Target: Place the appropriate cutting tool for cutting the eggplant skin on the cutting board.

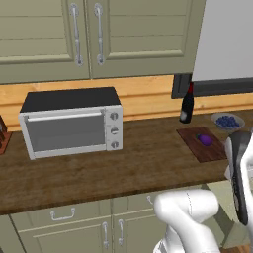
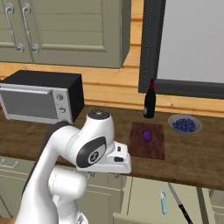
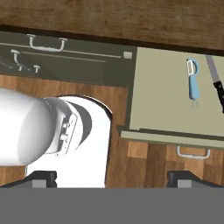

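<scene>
The white arm [image 2: 83, 153] rises closest to the cameras, bent at its elbow in front of the cabinets, with its hand turned down over the open drawer [image 3: 170, 96]. The claw [image 3: 112, 178] stands fully open with nothing between its dark fingertips [image 3: 41, 178], which point down at the wooden floor and the drawer front below.

On the brown worktop [image 1: 123, 168], the largest thing is the silver toaster oven [image 1: 71, 123] with a black top, standing at the left against the wall. Well to its right lies the dark reddish cutting board [image 2: 148, 141], flat near the worktop's middle depth. A dark wine bottle [image 2: 149, 100] stands upright just behind the board. A pale bowl of dark blue berries [image 2: 185, 124] sits to the right of the board, close to it but apart. The small purple eggplant [image 2: 146, 136] rests on the board, near its centre.

The peeler [image 3: 193, 79], with a light-blue handle and pale head, lies inside the open drawer below the worktop edge, just beside a black-handled knife [image 3: 215, 81] on its right.
</scene>
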Robot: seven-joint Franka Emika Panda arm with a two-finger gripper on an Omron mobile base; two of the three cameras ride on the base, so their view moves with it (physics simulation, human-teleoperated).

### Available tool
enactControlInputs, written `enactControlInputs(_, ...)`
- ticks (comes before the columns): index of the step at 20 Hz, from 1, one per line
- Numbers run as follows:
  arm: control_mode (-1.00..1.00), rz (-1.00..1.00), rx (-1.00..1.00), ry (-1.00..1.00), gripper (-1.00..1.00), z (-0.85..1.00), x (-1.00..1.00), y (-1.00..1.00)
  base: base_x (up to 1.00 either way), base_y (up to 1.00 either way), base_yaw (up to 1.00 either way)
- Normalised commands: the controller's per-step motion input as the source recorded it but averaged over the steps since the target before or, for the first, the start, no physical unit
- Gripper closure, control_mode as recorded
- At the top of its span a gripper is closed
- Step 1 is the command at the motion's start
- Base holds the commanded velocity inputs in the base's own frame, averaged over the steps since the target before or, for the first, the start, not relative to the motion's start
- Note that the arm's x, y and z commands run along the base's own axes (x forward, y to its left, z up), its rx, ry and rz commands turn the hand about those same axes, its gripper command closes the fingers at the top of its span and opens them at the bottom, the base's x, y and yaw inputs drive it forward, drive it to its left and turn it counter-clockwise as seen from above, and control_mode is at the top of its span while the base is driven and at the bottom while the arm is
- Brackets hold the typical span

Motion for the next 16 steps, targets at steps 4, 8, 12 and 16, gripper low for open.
enactControlInputs(4, -1.0, 0.0, 0.0, 0.0, -1.0, 0.0, 0.0, -0.75, 0.0, 0.0, 0.0)
enactControlInputs(8, -1.0, 0.0, 0.0, 0.0, -1.0, 0.0, 0.0, -0.8, 0.0, 0.0, 0.0)
enactControlInputs(12, -1.0, 0.0, 0.0, 0.0, -1.0, 0.0, 0.0, -0.83, 0.0, 0.0, 0.0)
enactControlInputs(16, -1.0, 0.0, 0.0, 0.0, -1.0, 0.0, 0.03, -0.82, 0.0, 0.0, 0.0)
